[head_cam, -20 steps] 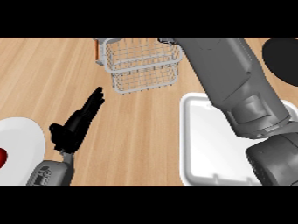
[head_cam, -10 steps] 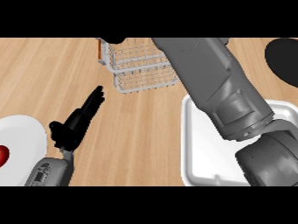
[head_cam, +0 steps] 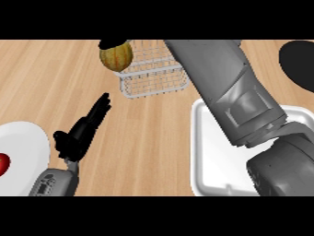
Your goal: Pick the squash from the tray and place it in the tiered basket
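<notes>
Since half a second ago your right forearm has swung left, carrying the squash (head_cam: pixel 116 56) over the left end of the tiered basket (head_cam: pixel 152 76), off the tray (head_cam: pixel 207 152). Your right hand (head_cam: pixel 112 44) barely shows above it; its fingers you cannot judge. Your left hand (head_cam: pixel 84 131) rests open, straight-fingered, on the bench (head_cam: pixel 37 83).

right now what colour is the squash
Olive-yellow with faint darker stripes, seen in the head view: squash.

Single head view, steep downward look at wooden counter (head_cam: pixel 37 83); close range; forearms enter from lower edge.
</notes>
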